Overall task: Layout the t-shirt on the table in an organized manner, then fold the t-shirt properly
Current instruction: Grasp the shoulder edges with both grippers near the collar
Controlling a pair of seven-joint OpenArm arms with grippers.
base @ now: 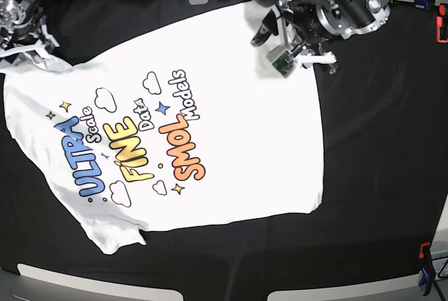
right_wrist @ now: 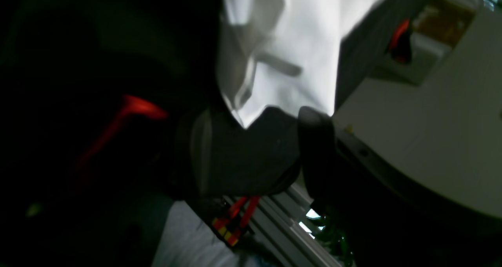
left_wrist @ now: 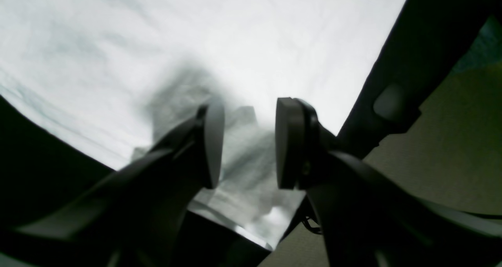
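Left gripper [left_wrist: 249,141] part open, empty, above the flat shirt; right gripper [right_wrist: 259,153] wide open, empty, at its corner.

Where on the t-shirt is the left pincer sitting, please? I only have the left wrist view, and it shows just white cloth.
Observer: In the base view, the left pincer is over the far right corner of the t-shirt, away from the print.
Operator: Is the print facing up?
Observer: Yes, the colourful lettering faces up, and the shirt lies spread out on the black table.
Operator: And the other arm?
Observer: The right pincer is at the shirt's far left corner in the base view. Its jaws are apart, and a tip of white cloth reaches down to them.
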